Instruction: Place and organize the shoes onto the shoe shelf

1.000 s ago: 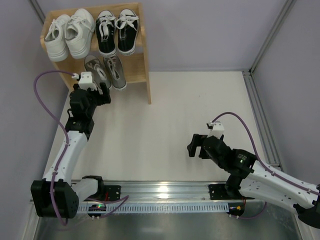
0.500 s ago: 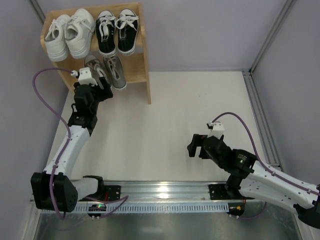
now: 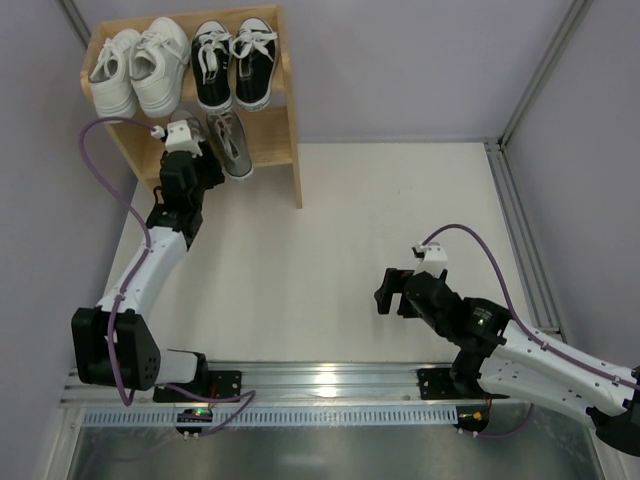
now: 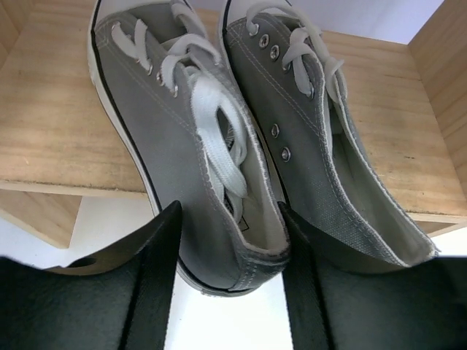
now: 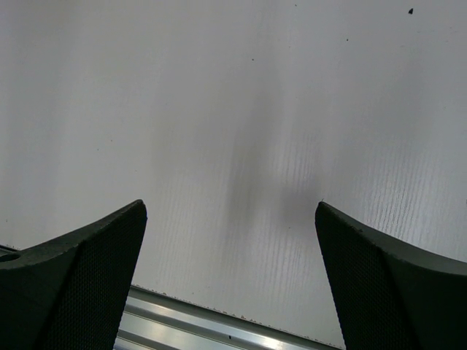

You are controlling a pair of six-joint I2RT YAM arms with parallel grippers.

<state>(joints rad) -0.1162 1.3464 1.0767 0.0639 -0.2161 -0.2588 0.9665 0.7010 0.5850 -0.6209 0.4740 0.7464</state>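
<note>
At the upper left of the overhead view, the left gripper (image 4: 230,219) is clamping the heel of a grey sneaker (image 4: 182,138) overhanging the lower board of the shoe shelf (image 4: 51,138) beside its mate (image 4: 321,153), so a crooked release risks toppling it off, while the right gripper (image 5: 230,208) is idling wide open.

My left fingers (image 4: 155,281) clamp the heel of one grey shoe (image 4: 168,138); its mate (image 4: 328,168) crowds the right finger; the shelf's side panel (image 4: 446,80) walls that flank; open bench (image 5: 233,109) lies beneath my spread right fingers (image 5: 80,284).
</note>
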